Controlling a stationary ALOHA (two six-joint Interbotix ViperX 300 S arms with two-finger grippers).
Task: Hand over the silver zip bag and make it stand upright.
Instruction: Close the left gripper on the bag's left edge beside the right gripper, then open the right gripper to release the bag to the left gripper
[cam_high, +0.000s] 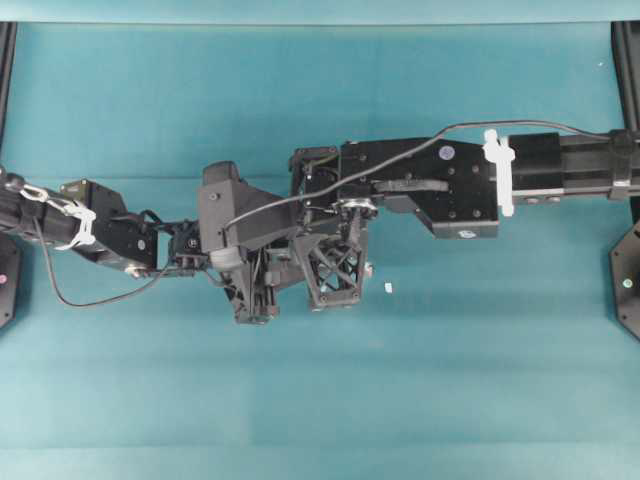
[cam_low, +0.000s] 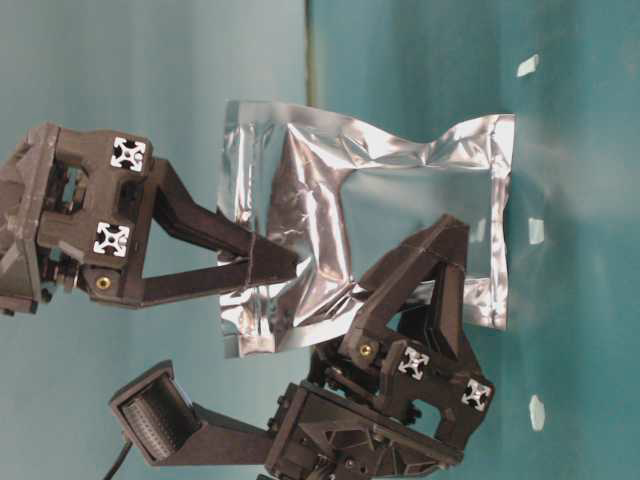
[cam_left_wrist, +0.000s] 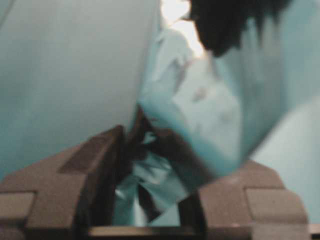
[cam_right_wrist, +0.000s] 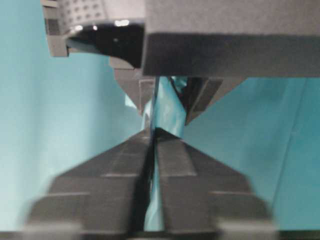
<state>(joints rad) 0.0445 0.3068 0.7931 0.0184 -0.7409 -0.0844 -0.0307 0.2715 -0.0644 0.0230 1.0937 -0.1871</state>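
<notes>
**Silver zip bag held in the air between two grippers**

The silver zip bag (cam_low: 370, 225) hangs above the teal table (cam_high: 320, 400), broad face toward the table-level view, crinkled and mirror-like. In that view one gripper (cam_low: 285, 265) enters from the left, its two fingers converging to a point on the bag's edge region near the lower left corner; a second gripper (cam_low: 440, 270) rises from below and its fingers overlap the bag's lower right part.

In the overhead view the two arms meet at the centre of the table. The left gripper (cam_high: 255, 290) and the right gripper (cam_high: 335, 270) stand just beside each other, and the bag, seen edge-on from above, cannot be made out between them.

The left wrist view shows the left gripper's fingers (cam_left_wrist: 100, 170) pinching crumpled foil between them, with the rest of the bag spreading upward and to the right. The right wrist view shows the right gripper's fingers (cam_right_wrist: 120, 170) pressed close on the thin edge of the bag, a narrow slit between the pads; the bag continues upward into the other gripper's fingers. A small white scrap (cam_high: 388, 288) lies on the table to the right of the grippers.
</notes>
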